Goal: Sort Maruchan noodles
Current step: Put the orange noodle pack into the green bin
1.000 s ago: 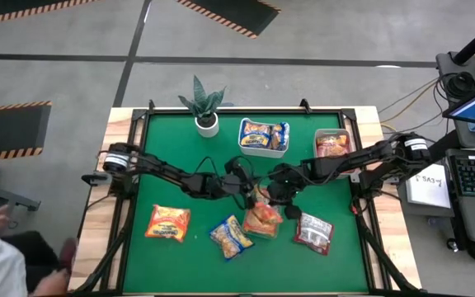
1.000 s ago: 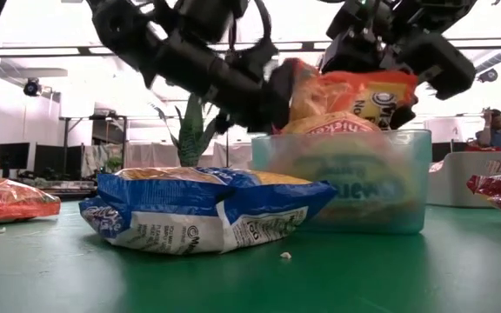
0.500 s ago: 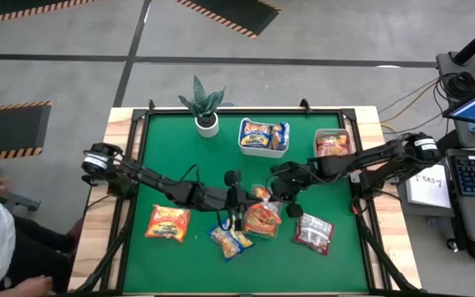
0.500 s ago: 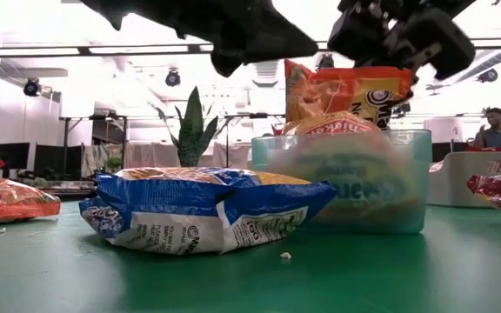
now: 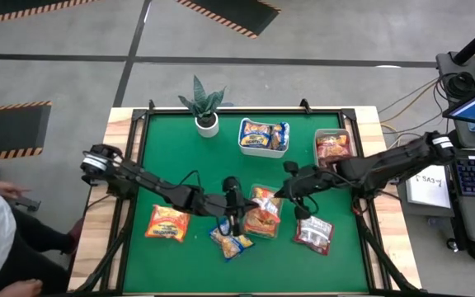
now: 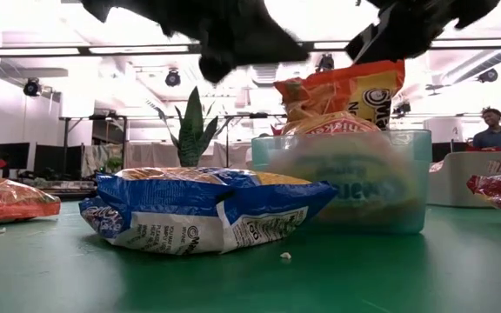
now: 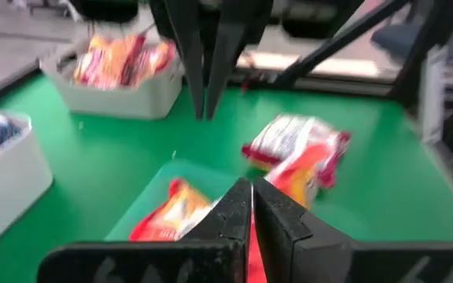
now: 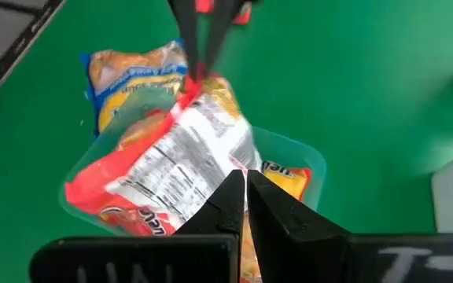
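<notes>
High view, table: green mat (image 5: 180,165) carries a white tub (image 5: 263,147) with yellow-and-blue packets, a grey bin (image 5: 334,132) with red packets, and a clear tray (image 5: 258,191) at the middle with orange packets.
Loose packets: an orange packet (image 5: 167,223) lies at the left, a yellow-and-blue packet (image 5: 231,238) just beside the clear tray, and a dark red-and-silver packet (image 5: 313,232) lies to the right.
Top orange packet: it is in the clear tray, on the other packets, held by neither gripper.
Handling, as a judgement: these packets look light, with a stiff brittle noodle block inside slippery, crinkly film, so a hard squeeze on the block could crack it. The crimped end seam is the best place to take hold.
Right gripper (image 8: 244,185): shut and empty, raised above the table.
Left gripper (image 7: 250,196): fingers pressed together, holding nothing, raised clear of the packet.
</notes>
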You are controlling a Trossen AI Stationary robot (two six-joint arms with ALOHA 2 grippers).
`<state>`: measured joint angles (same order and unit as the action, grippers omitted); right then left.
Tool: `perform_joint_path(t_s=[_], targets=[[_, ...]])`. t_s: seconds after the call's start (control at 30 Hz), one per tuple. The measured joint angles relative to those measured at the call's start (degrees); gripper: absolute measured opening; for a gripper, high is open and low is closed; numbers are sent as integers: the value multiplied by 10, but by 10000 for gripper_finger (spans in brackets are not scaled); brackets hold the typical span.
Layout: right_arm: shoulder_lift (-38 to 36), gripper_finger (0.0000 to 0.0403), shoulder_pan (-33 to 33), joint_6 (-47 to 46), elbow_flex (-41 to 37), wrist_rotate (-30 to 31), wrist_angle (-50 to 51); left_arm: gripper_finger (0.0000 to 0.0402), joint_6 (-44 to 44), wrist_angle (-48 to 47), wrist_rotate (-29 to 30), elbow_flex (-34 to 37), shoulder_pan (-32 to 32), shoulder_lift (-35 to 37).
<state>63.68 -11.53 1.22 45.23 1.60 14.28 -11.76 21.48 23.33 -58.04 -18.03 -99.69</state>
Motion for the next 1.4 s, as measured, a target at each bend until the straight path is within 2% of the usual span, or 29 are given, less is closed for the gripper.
perform_joint_path(t_s=[0.17, 0.27, 0.37, 0.47, 0.57, 0.67, 0.77, 0.97, 1.17, 1.4], targets=[[-32, 9, -45, -47, -10, 36, 5, 0, -13, -87, 1, 0, -29, 65], [-44, 9, -71, -65, -17, 63, 16, 0, -100, -194, 1, -1, -49, 113], [-54, 9, -91, -72, -17, 114, 47, 0, -268, -350, 1, -1, -65, 145], [-65, 9, -101, -81, -17, 163, 65, 0, -473, -523, -17, -1, -81, 160], [-73, 9, -103, -83, -17, 180, 64, 0, -675, -677, -104, 0, -93, 160], [-77, 9, -103, -82, -17, 180, 62, 0, -787, -768, -196, 0, -108, 146], [-78, 9, -102, -81, -17, 180, 63, 0, -804, -788, -223, 0, -127, 132], [-77, 9, -102, -82, -17, 180, 62, 20, -823, -791, -228, 0, -135, 111], [-77, 9, -102, -88, -17, 180, 62, 92, -823, -795, -223, 0, -135, 102], [-77, 9, -102, -88, -17, 180, 61, 175, -820, -795, -162, 0, -135, 78]])
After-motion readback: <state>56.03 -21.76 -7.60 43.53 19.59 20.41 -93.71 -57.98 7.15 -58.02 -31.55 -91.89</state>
